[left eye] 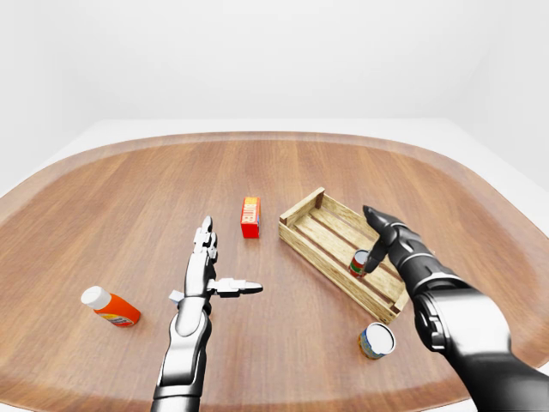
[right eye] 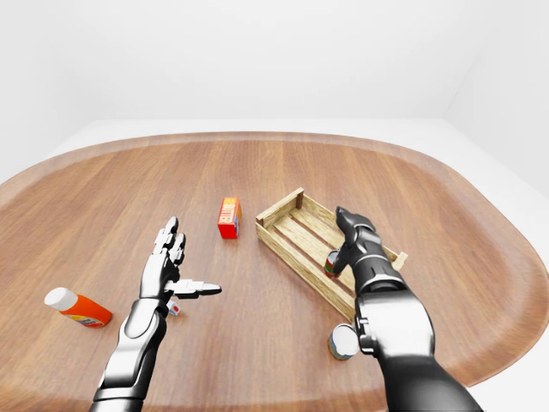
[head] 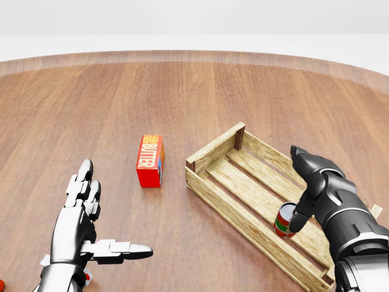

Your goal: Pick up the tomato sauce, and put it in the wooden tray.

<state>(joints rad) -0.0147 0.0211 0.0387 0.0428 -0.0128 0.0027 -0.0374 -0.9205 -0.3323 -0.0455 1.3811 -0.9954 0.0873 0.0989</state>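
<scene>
The right hand [head: 302,201] is reaching in nearest the camera, over the tray [head: 219,149], with its fingers open beside the small red-and-green sauce can [head: 283,220]; whether they are touching it, I cannot tell. The can is standing upright on the slats inside the tray, near its lower-right end. The left hand [left eye: 208,276] is hovering open and empty over the table [left eye: 129,189], thumb pointing right.

A thumb dragging on lifting out could knock the can over the low wall. A second can [left eye: 377,340] is lying just outside the tray near the table's lower edge, below the forearm. The butter box [head: 150,160] is standing left of the tray, the orange bottle [left eye: 110,306] well away, leaving open wood between.
</scene>
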